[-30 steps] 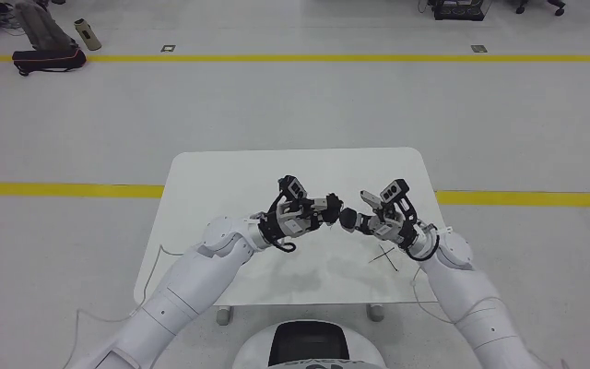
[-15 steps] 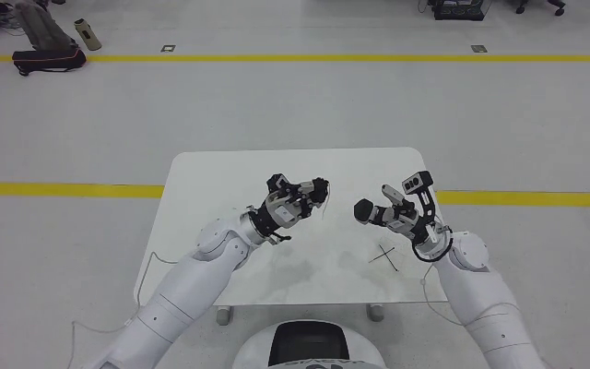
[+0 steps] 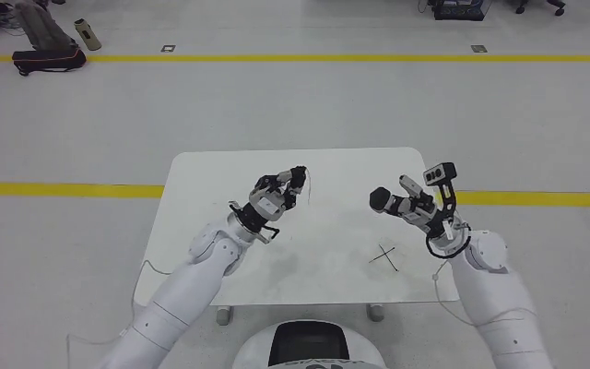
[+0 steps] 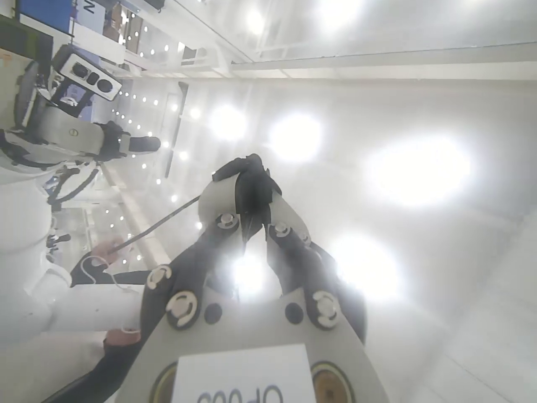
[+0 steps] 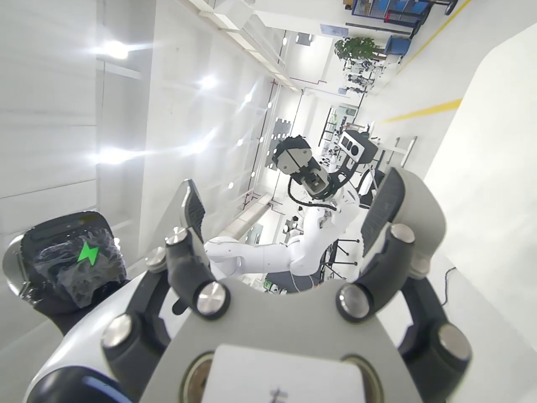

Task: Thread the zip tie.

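Zip tie (image 4: 168, 216) stays pinched in the closed left tool (image 3: 296, 173) above the surface (image 3: 198, 184), while the right tool (image 3: 379, 198), now open and empty, has drawn well apart from it, so the two-handed threading contact looks ended.

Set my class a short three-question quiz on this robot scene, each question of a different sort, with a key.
1. True or false: the left pincer is shut on the zip tie.
2. Choose one: the right pincer is A) shut on the zip tie, B) open and holding nothing, C) shut on nothing.
3. Fill the gap: the black cross mark on the table lies nearer the ____ pincer.
Key: 1 true; 2 B; 3 right.
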Robot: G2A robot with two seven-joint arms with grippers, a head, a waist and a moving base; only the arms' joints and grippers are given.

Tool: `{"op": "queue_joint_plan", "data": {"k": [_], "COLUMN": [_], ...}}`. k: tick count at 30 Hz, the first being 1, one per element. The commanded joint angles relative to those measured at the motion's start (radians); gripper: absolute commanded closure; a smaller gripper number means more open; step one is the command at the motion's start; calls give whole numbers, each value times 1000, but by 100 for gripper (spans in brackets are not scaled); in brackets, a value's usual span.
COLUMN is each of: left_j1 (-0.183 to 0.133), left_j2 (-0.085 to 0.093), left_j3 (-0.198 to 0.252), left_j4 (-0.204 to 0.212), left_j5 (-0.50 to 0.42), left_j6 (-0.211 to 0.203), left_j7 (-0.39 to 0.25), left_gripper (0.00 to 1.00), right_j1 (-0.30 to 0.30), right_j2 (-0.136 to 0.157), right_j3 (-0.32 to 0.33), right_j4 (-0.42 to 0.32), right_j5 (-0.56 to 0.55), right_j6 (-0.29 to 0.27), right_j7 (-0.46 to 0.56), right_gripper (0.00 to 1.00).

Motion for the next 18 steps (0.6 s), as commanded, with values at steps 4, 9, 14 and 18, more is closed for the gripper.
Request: {"op": "queue_joint_plan", "data": {"k": [4, 9, 14, 18], "left_j1": [-1, 2, 25, 43], "left_j2": [1, 0, 1, 6], "left_j3": [-4, -8, -41, -72], "left_j4": [-1, -3, -22, -46], "left_j5": [15, 21, 21, 54], "left_j6": [-2, -10, -49, -59], "left_j7": [-15, 12, 52, 68], "left_gripper": [100, 100, 100, 100], "right_j1": [-7, -8, -31, -45], "right_j2": [-4, -5, -2, -2], "right_j3": [16, 17, 61, 100], "right_j4": [-8, -16, -41, -47], "right_j5": [1, -10, -13, -22], "right_j6": [0, 0, 0, 0], "right_j7": [4, -20, -35, -40], "right_gripper": [0, 0, 0, 0]}}
